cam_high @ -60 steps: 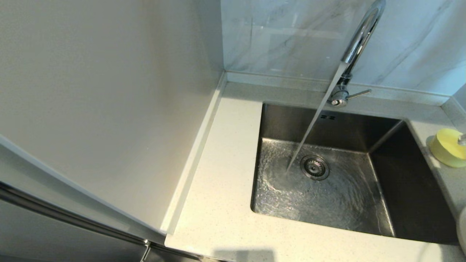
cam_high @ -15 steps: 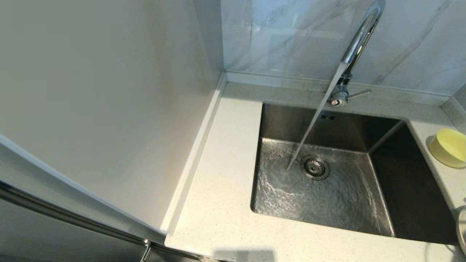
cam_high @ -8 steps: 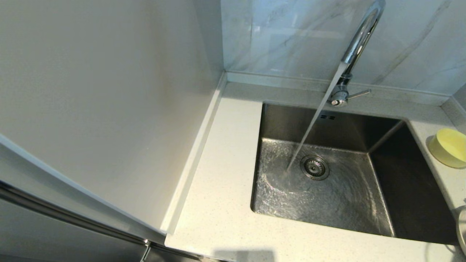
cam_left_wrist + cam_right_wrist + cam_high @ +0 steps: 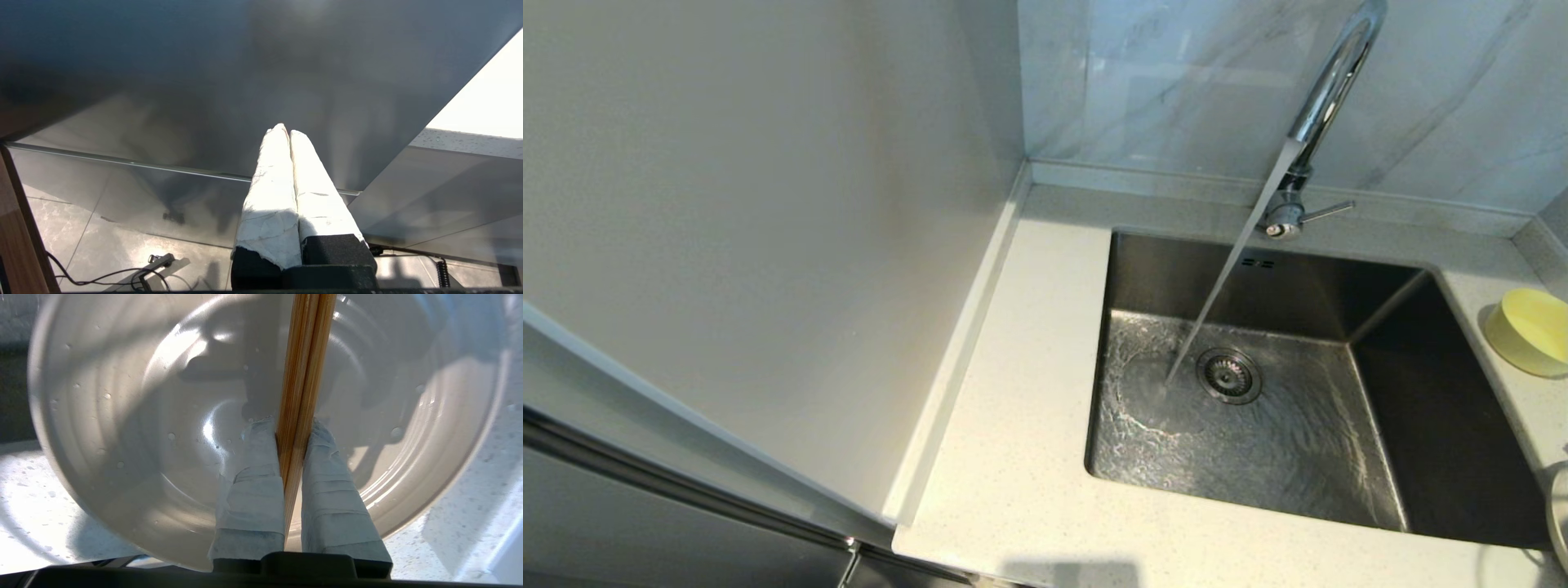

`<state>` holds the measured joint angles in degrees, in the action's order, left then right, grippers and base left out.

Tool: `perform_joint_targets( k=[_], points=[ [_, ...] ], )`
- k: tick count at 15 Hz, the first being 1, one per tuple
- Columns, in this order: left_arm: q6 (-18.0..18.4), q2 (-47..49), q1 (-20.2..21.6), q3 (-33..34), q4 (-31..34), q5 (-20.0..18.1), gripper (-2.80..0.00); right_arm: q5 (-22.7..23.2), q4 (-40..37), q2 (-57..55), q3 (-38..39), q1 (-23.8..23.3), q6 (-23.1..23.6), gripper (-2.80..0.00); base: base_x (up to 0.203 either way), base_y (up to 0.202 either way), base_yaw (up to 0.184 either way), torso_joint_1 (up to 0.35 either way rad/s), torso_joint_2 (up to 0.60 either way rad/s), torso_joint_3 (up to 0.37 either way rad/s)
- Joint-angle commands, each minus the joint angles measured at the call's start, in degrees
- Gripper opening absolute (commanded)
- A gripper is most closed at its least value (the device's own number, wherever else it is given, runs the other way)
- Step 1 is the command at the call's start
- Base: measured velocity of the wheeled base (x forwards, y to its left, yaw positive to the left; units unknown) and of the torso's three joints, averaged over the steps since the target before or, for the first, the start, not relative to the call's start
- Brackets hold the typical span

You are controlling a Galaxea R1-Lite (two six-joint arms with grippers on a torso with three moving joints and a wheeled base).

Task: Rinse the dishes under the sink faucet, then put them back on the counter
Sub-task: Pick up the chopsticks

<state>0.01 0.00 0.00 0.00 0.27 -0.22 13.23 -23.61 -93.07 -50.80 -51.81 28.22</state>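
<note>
My right gripper [image 4: 292,426] is shut on the pair of brown wooden chopsticks [image 4: 304,355], which run straight out between its taped fingers. Just beyond them lies the wet cream-white plate [image 4: 122,416] on the speckled counter [image 4: 470,522]. In the head view only a sliver of the plate [image 4: 1560,514] shows at the right edge, and neither gripper appears. The pale-yellow bowl [image 4: 1531,331] sits on the counter [image 4: 1029,408] right of the sink. The chrome faucet [image 4: 1327,90] runs a stream of water [image 4: 1225,278] into the basin. My left gripper [image 4: 286,130] is shut and empty, parked away from the sink.
The steel sink [image 4: 1445,425] has a drain [image 4: 1228,376] at its middle and water swirling over its floor. A tall pale panel [image 4: 768,245] walls off the counter's left side. The left wrist view shows a dark cabinet front [image 4: 204,81] and a tiled floor with cables [image 4: 122,277].
A small grey thing beside the bowl at the right edge four seconds ago has left the head view. Over the last second only the running water shifts.
</note>
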Motion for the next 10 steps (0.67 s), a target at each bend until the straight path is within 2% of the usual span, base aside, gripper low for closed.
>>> perform_joint_targets(
  k=[1, 4, 7, 10],
  points=[
    [0.0, 0.0, 0.0, 0.0, 0.0, 0.0, -2.80, 0.1, -0.1, 1.4, -0.2, 0.0, 0.2, -2.80, 0.000, 0.000, 0.000, 0.000, 0.00, 0.000],
    [0.0, 0.0, 0.0, 0.0, 0.0, 0.0, -2.80, 0.5, -0.1, 5.5, 0.0, -0.3, -0.6, -2.80, 0.000, 0.000, 0.000, 0.000, 0.00, 0.000],
    [0.0, 0.0, 0.0, 0.0, 0.0, 0.0, -2.80, 2.9, 0.0, 11.1, -0.6, 1.0, -0.9, -2.80, 0.000, 0.000, 0.000, 0.000, 0.00, 0.000],
    [0.0, 0.0, 0.0, 0.0, 0.0, 0.0, -2.80, 3.3, 3.3, 14.5, -0.7, 10.6, -2.3, -2.80, 0.000, 0.000, 0.000, 0.000, 0.00, 0.000]
  ],
)
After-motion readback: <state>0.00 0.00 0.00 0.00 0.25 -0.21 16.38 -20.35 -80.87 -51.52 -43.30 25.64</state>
